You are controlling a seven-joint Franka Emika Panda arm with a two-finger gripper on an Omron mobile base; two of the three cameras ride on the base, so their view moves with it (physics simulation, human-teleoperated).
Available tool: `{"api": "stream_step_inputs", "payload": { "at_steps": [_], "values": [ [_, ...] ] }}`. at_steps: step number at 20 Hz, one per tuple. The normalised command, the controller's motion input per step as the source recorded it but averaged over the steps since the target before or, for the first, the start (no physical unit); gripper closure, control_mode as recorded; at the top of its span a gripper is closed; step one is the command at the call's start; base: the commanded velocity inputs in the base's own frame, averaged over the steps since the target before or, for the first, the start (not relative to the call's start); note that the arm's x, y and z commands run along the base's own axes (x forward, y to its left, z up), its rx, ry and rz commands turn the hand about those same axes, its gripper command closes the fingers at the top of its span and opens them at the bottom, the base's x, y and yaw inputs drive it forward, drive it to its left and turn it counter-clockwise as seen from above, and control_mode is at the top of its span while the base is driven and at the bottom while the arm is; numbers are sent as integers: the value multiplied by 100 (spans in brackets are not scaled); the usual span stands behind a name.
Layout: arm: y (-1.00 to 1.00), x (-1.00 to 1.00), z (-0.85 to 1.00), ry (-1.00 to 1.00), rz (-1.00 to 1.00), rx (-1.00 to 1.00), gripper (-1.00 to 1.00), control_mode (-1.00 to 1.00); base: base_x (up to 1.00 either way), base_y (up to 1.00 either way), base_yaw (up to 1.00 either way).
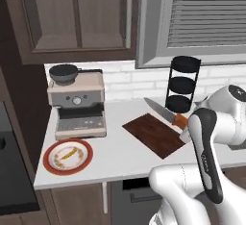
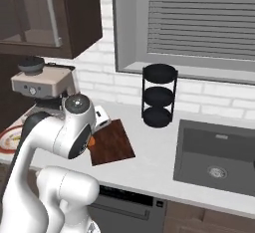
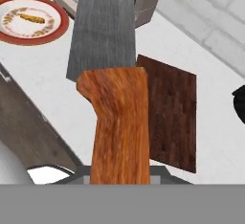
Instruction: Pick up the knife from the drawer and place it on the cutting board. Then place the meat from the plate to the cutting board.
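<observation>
Gripped by its orange handle in the claw (image 3: 119,177), the knife (image 3: 107,50) looks stiff, blade-heavy and slick, hanging just above the cutting board (image 3: 172,113).

No text can be read, though small marks may be blurred.
</observation>
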Motion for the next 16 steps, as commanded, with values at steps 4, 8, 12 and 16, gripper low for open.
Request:
{"api": "stream_step_inputs", "payload": {
  "at_steps": [4,8,12,16],
  "values": [
    [0,0,0,0,0,0,100,100,0,65,-29],
    [0,0,0,0,0,0,100,100,-4,70,-16],
    [0,0,0,0,0,0,100,100,24,0,-11],
    [0,0,0,0,0,0,100,100,25,24,-9]
  ]
}}
